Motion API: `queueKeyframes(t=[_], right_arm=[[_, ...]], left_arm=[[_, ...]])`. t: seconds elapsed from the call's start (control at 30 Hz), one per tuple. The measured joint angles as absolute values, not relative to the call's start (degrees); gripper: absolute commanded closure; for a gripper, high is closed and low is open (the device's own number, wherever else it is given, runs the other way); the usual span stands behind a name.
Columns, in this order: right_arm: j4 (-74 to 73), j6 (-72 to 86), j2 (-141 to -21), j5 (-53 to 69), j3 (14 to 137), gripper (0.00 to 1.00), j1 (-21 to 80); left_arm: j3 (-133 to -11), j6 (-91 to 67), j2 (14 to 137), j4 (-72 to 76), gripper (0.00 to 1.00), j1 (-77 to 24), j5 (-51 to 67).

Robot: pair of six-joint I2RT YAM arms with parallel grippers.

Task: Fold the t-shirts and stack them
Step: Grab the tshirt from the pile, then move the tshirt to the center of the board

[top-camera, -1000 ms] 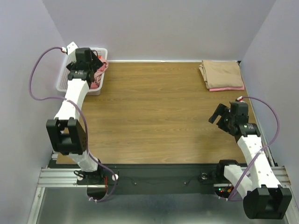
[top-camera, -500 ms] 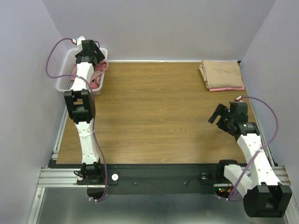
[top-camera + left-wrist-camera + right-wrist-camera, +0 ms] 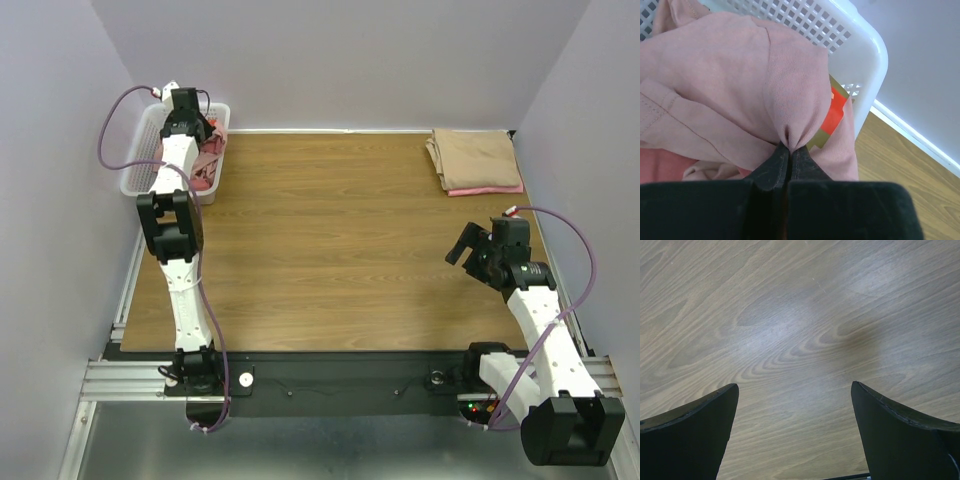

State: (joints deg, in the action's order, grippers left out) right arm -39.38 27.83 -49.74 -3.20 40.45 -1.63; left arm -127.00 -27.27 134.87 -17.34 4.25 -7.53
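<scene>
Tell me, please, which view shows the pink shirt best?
The left wrist view: the pink shirt fills it, pinched between the left fingers. The top view shows only a small patch; the right wrist view shows only table.

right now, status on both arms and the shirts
Left jaws shut on pink tee, in basket. Right jaws open over table, holding nothing. Folded stack at far right corner. Nothing in the way.

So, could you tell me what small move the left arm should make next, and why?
Probably lift the left gripper a little, straight up. It is shut on a fold of the pink shirt, which lies in the basket; raising it should clear the rim before moving to the table.
</scene>
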Motion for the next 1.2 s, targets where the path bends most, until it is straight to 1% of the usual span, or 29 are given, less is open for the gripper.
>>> queueKeyframes(t=[0.13, 0.23, 0.43, 0.53, 0.8, 0.93, 1.2], right_arm=[[-39.35, 27.83, -49.74, -2.92, 40.45, 0.00, -1.63], [-39.29, 27.83, -49.74, -2.55, 40.45, 0.00, -1.63], [-39.00, 27.83, -49.30, -2.35, 40.45, 0.00, -1.63], [-39.00, 27.83, -48.86, -2.31, 40.45, 0.00, -1.63], [-38.98, 27.83, -48.69, -1.96, 40.42, 0.00, -1.63], [-38.98, 27.83, -48.36, -1.96, 40.42, 0.00, -1.63], [-38.96, 27.86, -46.81, -1.93, 40.40, 0.00, -1.63]], left_arm=[[-126.96, -27.05, 132.51, -18.55, 1.00, 4.25, -8.21], [-126.72, -26.28, 128.22, -19.31, 1.00, 4.25, -9.45], [-126.52, -23.16, 114.93, -19.46, 1.00, 4.25, -13.06], [-127.76, -21.80, 110.15, -19.46, 1.00, 4.25, -14.15], [-130.43, -20.58, 103.00, -18.26, 1.00, 4.25, -13.87], [-131.00, -21.34, 99.74, -17.87, 1.00, 4.25, -10.59], [-131.04, -26.24, 89.19, -13.56, 1.00, 3.68, 5.98]])
